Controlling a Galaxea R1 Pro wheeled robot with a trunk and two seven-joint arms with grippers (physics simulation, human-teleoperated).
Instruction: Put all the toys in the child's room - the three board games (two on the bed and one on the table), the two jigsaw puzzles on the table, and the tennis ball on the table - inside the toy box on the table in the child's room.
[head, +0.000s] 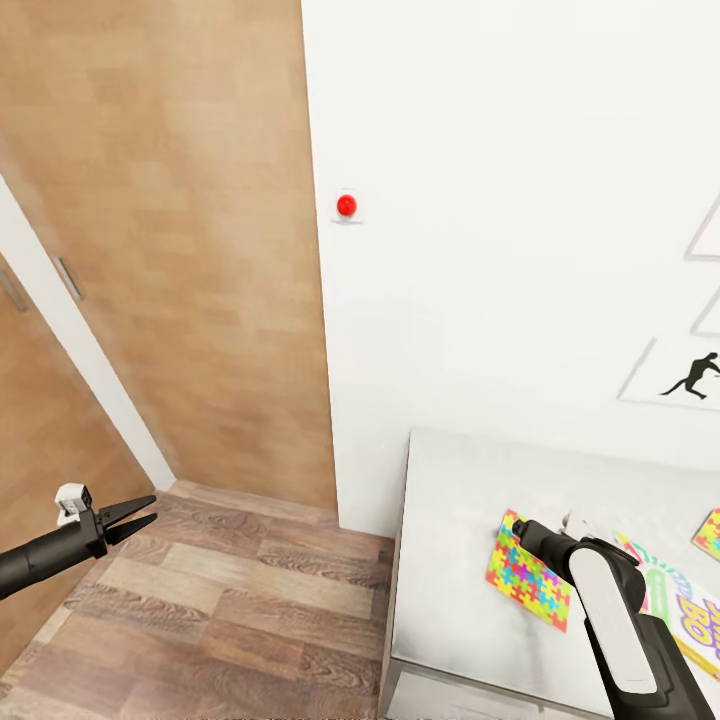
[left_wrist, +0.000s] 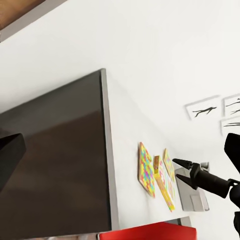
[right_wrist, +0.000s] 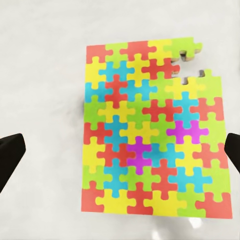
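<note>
The right hand (right_wrist: 120, 150) hangs with its black fingers spread wide over a thin multicoloured jigsaw puzzle sheet (right_wrist: 152, 132) lying flat on the pale grey-white desk (head: 450, 560). Just beside it lies a white lettered game box (head: 690, 620). The left hand (head: 135, 518) hovers over the wood-plank floor (head: 220, 620), fingers spread wide.

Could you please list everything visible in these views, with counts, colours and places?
jigsaw puzzles: two, multicoloured; one flat on the table under the right gripper, one at the head view's right edge.
Skip-Bo board game: one, white with green and purple, on the table beyond the right arm.
table: one, pale grey-white, against the wall.
red button: one, on the white wall.
silhouette pictures: several, black on white, on the wall.
wooden doors: two, brown.
left gripper: black, open, over the floor.
right gripper: black, open, above the puzzle.
</note>
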